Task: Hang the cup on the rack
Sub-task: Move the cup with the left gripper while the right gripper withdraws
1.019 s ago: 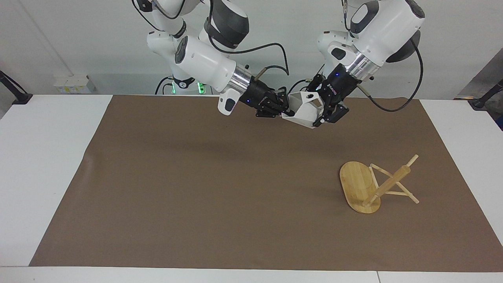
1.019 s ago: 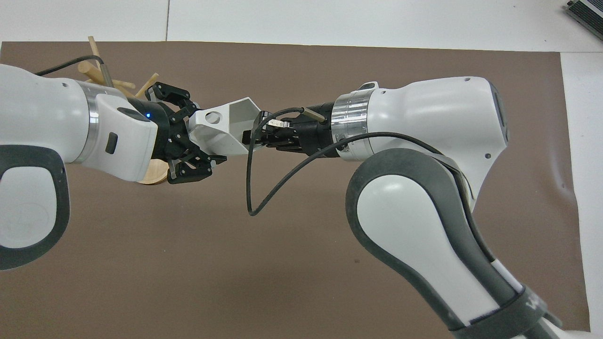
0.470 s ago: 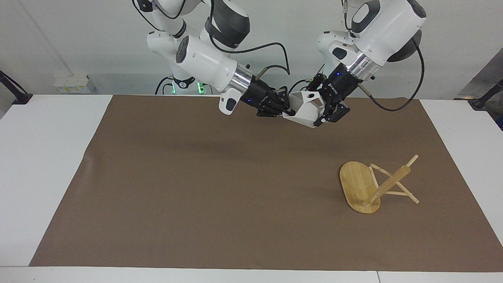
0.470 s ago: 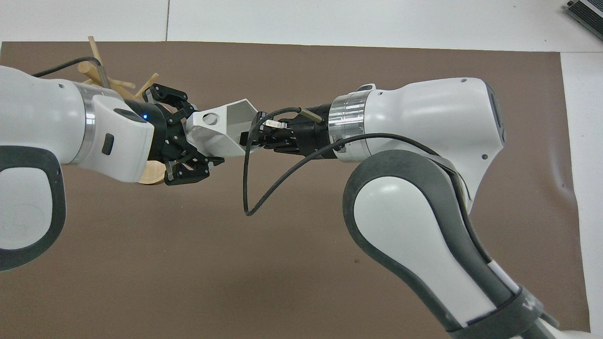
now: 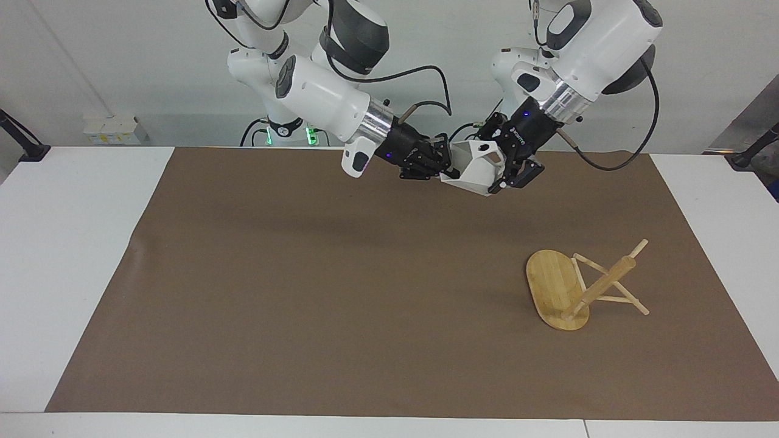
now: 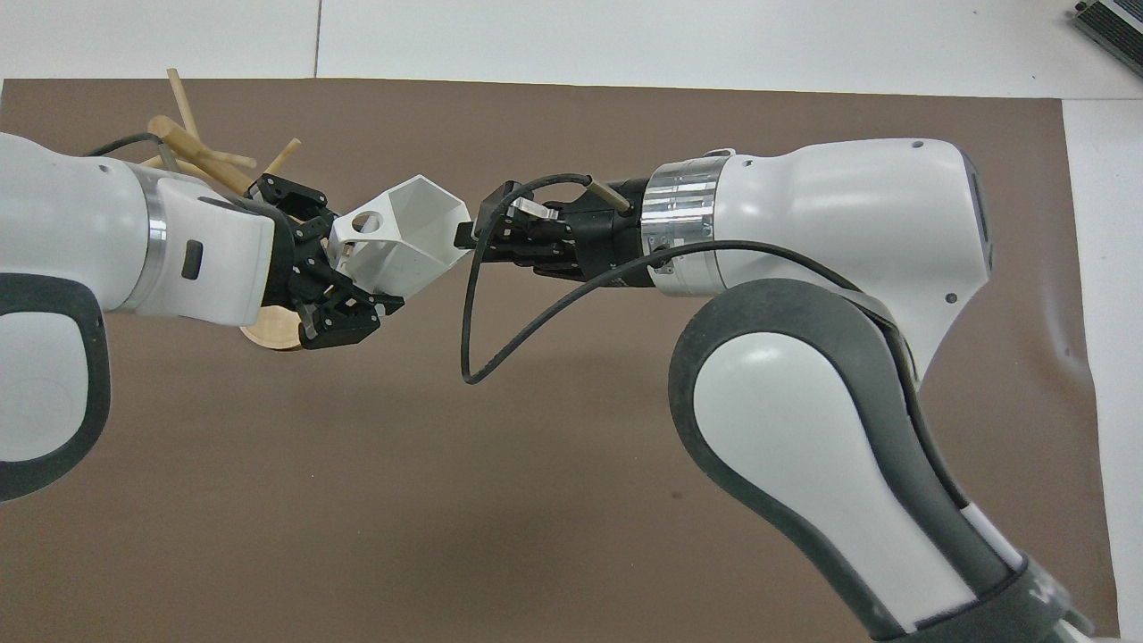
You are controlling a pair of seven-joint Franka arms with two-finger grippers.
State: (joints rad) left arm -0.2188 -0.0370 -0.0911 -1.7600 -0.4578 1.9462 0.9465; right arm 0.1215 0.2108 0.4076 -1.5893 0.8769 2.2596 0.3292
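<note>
brown mat covers the table, rack stands upright on it toward the left arm's end. cup is up in the air, nothing inside, left gripper pinching its handle end. right gripper sits at the rim, can't tell its grip.

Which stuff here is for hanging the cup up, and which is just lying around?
For the job:
- white faceted cup, up in the air between both end effectors
- bamboo mug rack, standing upright on its base

Just there:
- brown table mat
- black cables on the arms
</note>
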